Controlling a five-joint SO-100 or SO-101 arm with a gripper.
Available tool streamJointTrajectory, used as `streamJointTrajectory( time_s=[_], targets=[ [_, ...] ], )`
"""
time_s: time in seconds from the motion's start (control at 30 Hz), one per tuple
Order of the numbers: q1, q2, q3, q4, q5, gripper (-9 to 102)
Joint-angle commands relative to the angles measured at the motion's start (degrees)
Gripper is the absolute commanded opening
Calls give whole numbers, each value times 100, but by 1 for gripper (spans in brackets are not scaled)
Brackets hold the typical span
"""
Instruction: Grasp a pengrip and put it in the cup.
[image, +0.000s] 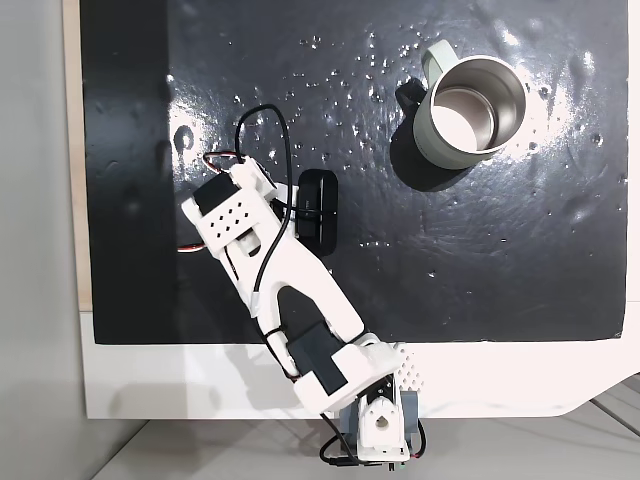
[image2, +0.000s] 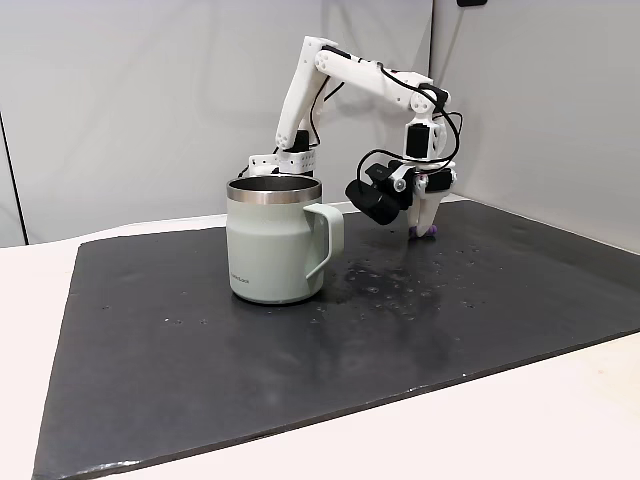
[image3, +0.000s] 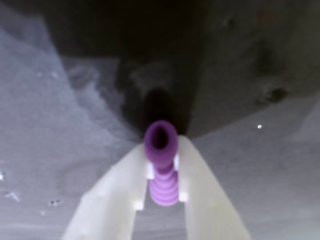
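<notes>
- Here, the pincer (image3: 161, 172) clamps the purple pengrip (image3: 162, 170) between its white fingers, low over the black mat (image2: 480, 300).
- Well apart, the cup (image2: 272, 240) stands upright.

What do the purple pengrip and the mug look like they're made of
The pengrip: likely soft rubber or silicone, matte, with ribbed rings and a hollow end. The cup: probably steel, given its shiny bare interior and rim, with a matte grey-green coating outside.

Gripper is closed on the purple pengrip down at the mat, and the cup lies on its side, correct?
Not quite: the cup stands upright on the black mat, as a fixed view shows. The rest holds: the gripper is closed on the purple pengrip, low at the mat, seen in the wrist view.
</notes>
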Motion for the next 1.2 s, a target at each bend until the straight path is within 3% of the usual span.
streamJointTrajectory(
  time_s=[0.0,0.5,0.97,1.17],
  targets=[
    [79,105,-615,325,-141,0],
    [-35,1195,-2303,1811,-352,0],
    [44,2936,-2725,1890,-1046,0],
    [721,3287,-2206,1951,-1213,0]
  ],
)
